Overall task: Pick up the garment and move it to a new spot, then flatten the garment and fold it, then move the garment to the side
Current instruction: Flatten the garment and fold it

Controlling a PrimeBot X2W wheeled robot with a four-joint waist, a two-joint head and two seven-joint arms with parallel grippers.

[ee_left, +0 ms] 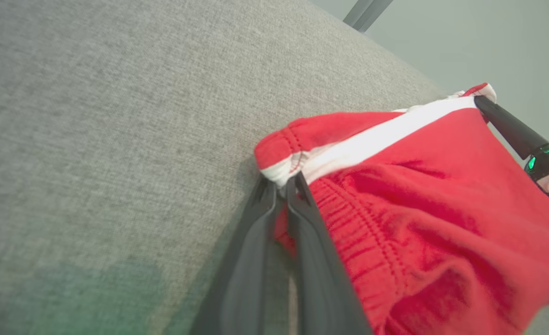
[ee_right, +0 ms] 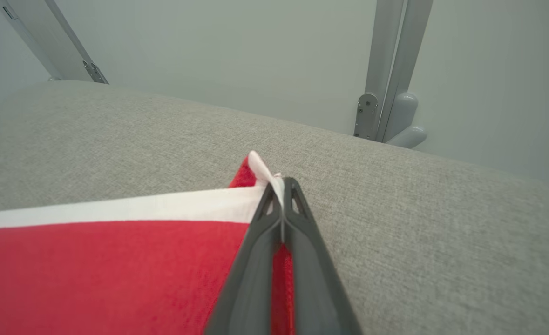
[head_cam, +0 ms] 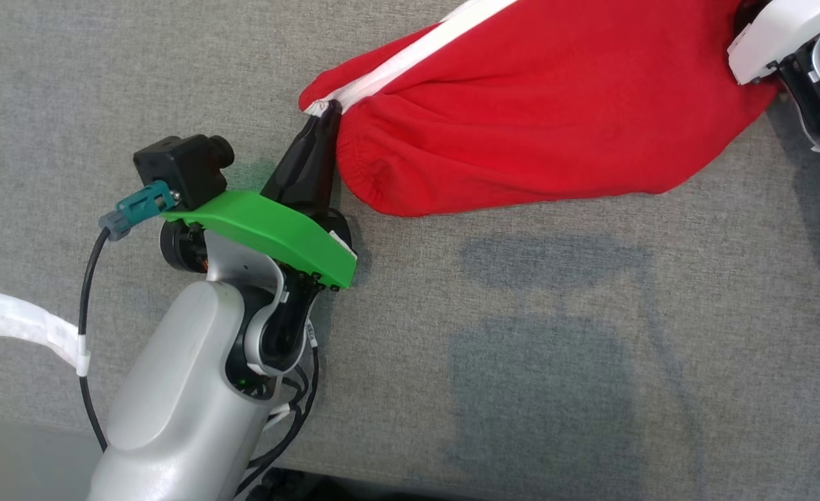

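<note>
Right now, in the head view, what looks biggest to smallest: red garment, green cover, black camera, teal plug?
red garment
green cover
black camera
teal plug
Wrist parts sit nearer the lens, so may look oversized.

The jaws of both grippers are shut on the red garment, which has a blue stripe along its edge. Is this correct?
No: the stripe is white, not blue, as the left wrist view shows. The jaws of the left gripper and the right gripper are shut on the red garment.
</note>
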